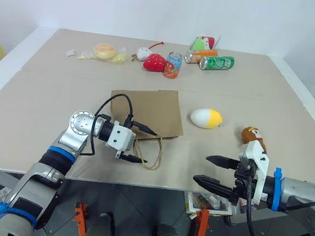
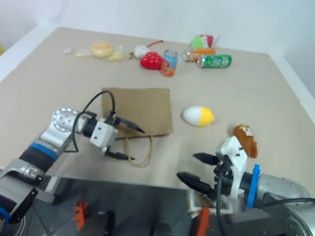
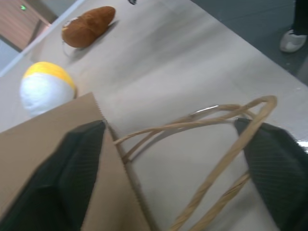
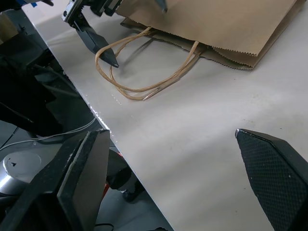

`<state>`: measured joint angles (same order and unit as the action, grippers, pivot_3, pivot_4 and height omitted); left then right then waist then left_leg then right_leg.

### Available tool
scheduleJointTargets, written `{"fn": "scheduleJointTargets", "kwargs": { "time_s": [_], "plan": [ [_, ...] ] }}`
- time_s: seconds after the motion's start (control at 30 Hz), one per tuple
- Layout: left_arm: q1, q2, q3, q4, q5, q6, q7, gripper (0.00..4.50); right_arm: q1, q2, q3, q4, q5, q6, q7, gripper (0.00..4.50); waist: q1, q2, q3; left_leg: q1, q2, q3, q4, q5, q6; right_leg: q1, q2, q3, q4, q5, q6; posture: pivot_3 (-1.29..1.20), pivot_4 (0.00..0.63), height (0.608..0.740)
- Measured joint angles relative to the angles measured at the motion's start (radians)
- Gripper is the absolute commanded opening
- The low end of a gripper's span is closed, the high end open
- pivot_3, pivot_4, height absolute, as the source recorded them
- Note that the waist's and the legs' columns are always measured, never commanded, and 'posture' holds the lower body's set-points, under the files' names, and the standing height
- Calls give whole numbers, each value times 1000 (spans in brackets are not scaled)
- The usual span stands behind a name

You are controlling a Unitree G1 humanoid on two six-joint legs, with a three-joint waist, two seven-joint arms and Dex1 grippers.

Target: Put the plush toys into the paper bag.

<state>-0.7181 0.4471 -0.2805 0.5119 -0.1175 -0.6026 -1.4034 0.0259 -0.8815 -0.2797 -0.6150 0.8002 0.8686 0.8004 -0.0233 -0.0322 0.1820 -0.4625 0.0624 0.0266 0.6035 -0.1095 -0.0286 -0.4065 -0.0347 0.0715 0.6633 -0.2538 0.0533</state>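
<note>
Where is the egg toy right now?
The white-and-yellow egg toy lies on the table, just right of the flat paper bag, with the brown bear toy further right.

The paper bag lies flat on the table, its mouth edge and handles sitting right between the left gripper fingers. The egg-shaped plush sits past those fingertips, just beyond the bag's side, and the bear plush farther out, right behind the right gripper. The cans sit along the far edge.
</note>
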Motion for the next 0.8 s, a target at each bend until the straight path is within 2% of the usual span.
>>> {"fn": "scheduleJointTargets", "kwargs": {
  "time_s": [0.2, 0.23, 0.5, 0.6, 0.63, 0.67, 0.8],
  "plan": [
    [0, -1, -2, 17, -6, 3, -17, 396, 0, 2, 0, 2, 0, -5, -2, 4500, 0, 0, 0, 0, 0, 0, 0, 0, 0, 0, 0, 0, 0, 0, 0, 0, 150, 740],
    [0, -1, -2, 16, -13, 12, -20, 93, 0, 3, 0, 2, 0, -6, -3, 4500, 0, 0, 0, 0, 0, 0, 0, 0, 0, 0, 0, 0, 0, 0, 0, 0, 150, 740],
    [-2, -17, 44, -93, -133, 223, -2, 93, -3, 7, 13, 13, -11, -17, -4, 4500, 0, 0, 0, 0, 0, 0, 0, 0, 0, 0, 0, 0, 0, 0, 0, 0, 150, 740],
    [-6, -51, 70, -181, -205, 389, 49, 93, -62, 68, 49, 50, -37, -39, -48, 4500, -1, 0, 0, 0, 0, -1, 1, 0, 0, 0, 0, 0, 0, 1, 0, 0, 150, 740],
    [-6, -60, 77, -206, -225, 431, 62, 31, -80, 88, 57, 56, -42, -43, -63, 4255, -1, 0, 0, 0, 0, -1, 1, 0, 1, 0, 0, 0, 0, 1, 0, 0, 150, 740],
    [-7, -68, 81, -220, -238, 454, 70, 31, -90, 100, 60, 58, -44, -47, -71, 4255, -1, 0, 0, 0, 0, -1, 1, 0, 1, 0, 0, 0, 0, 1, 0, 0, 150, 740],
    [-8, -88, 101, -307, -305, 624, 138, 0, -145, 175, 87, 71, -46, -59, -129, 2935, -1, 0, 0, 0, 0, -2, 1, 1, 1, 0, 1, 0, 0, 1, 0, 0, 150, 740]
  ]
}}
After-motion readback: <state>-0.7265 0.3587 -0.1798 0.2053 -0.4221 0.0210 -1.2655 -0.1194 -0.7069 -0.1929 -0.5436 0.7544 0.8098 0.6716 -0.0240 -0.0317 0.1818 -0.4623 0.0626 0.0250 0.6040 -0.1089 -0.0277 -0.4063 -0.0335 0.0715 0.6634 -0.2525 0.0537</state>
